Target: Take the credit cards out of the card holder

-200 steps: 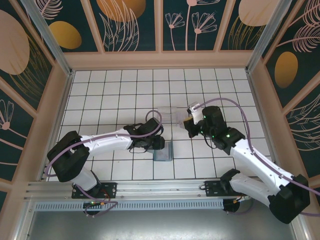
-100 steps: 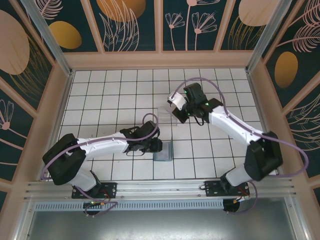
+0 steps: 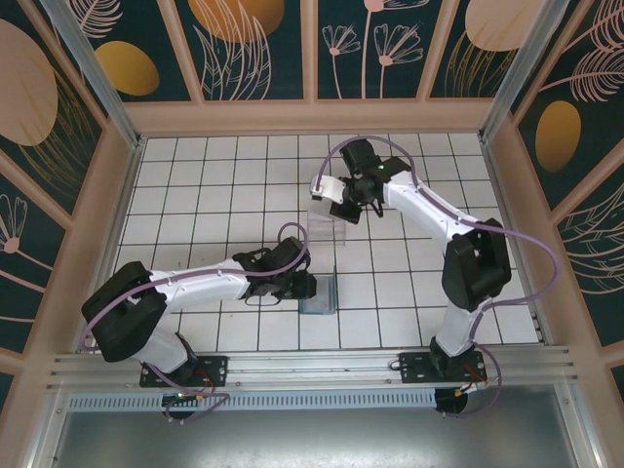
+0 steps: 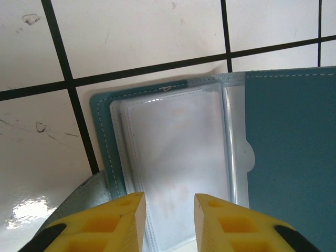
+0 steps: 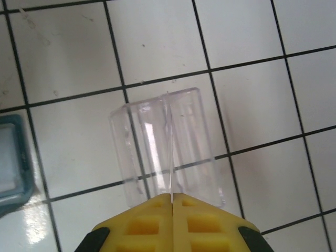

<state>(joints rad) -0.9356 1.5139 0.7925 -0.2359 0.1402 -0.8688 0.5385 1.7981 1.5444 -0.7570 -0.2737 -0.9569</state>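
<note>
The card holder (image 4: 283,152) lies open on the tiled floor (image 4: 147,31), with its clear sleeve (image 4: 173,157) facing up. The left gripper (image 4: 169,205) sits at the sleeve's near edge with its jaws apart and nothing clamped. I judge it is there to steady the holder. The right gripper (image 5: 172,202) is clenched tight above the clear box (image 5: 168,147), probably the drop point. A thin line runs out from its jaws. I cannot tell whether that is a credit card edge-on, nor whether one remains in the sleeve.

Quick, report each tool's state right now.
Left tool: open, over the open card holder, no grip seen.
Right tool: shut, at the clear box; whether it pinches anything cannot be told.
</note>
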